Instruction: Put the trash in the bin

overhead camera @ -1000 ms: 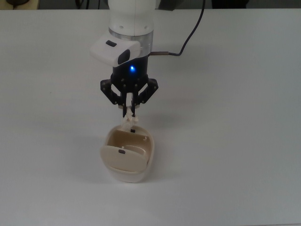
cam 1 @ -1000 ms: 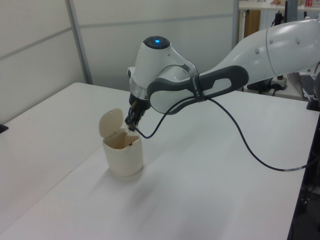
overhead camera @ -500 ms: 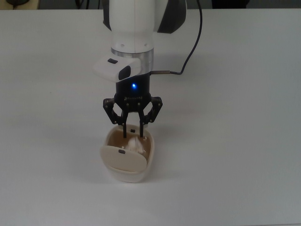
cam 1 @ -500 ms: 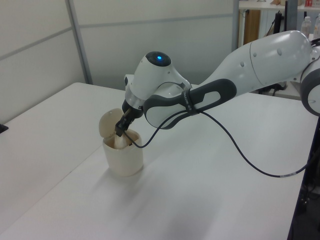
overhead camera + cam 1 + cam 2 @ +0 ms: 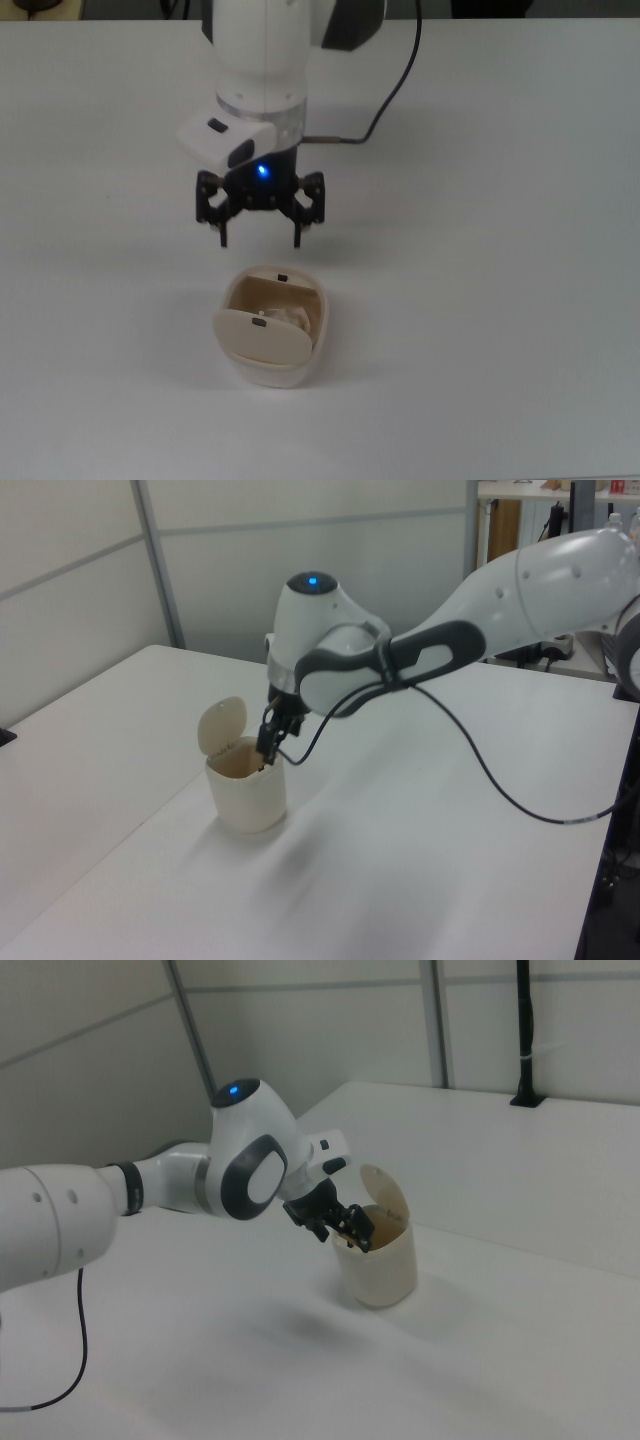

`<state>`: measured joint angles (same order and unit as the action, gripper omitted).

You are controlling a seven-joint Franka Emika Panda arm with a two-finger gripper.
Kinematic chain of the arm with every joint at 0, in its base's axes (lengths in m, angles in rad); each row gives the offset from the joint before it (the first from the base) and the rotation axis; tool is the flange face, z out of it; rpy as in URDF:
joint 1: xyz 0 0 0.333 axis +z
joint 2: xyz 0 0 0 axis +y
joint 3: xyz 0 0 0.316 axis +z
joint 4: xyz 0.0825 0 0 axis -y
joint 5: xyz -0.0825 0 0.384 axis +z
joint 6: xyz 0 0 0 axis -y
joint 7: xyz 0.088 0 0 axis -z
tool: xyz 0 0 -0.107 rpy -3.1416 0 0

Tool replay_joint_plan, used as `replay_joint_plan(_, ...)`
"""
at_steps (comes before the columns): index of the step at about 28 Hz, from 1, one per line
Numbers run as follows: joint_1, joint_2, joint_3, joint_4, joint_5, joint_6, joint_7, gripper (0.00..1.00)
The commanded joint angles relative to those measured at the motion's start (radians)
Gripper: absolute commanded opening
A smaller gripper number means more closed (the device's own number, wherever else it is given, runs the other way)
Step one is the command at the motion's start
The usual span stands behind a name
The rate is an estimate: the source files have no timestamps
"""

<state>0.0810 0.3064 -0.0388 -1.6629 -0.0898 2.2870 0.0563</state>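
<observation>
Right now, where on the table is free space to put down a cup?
In the top view, the white table is bare on both sides of the bin and below it. The strip between the bin's rim and the open gripper is bare; the black cable hangs over the table above the arm.

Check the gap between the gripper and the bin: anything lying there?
Nothing: in the top view only bare white table separates the open gripper from the bin.

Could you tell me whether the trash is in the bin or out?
In: the top view shows the trash inside the bin, under its swung-up flap.
</observation>
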Motion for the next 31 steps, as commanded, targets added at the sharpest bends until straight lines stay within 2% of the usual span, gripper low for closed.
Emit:
replay_joint_plan(1, -0.018, -0.121, -0.003, -0.032, 0.022, -0.188, -0.003, 1.0)
replay_joint_plan(3, -0.024, -0.151, -0.003, -0.032, 0.041, -0.236, 0.0, 1.0)
replay_joint_plan(4, -0.032, -0.183, -0.004, -0.035, 0.083, -0.268, 0.0, 1.0)
replay_joint_plan(6, -0.047, -0.216, -0.006, -0.041, 0.128, -0.291, -0.001, 1.0)
replay_joint_plan(8, -0.058, -0.243, -0.004, -0.05, 0.142, -0.313, -0.001, 1.0)
replay_joint_plan(15, -0.079, -0.326, -0.006, -0.051, 0.142, -0.418, 0.002, 1.0)
replay_joint_plan(20, -0.086, -0.354, -0.006, -0.046, 0.14, -0.458, 0.0, 1.0)
replay_joint_plan(26, -0.086, -0.355, -0.006, -0.046, 0.134, -0.466, 0.0, 1.0)
replay_joint_plan(31, -0.086, -0.355, -0.006, -0.046, 0.11, -0.472, -0.003, 1.0)
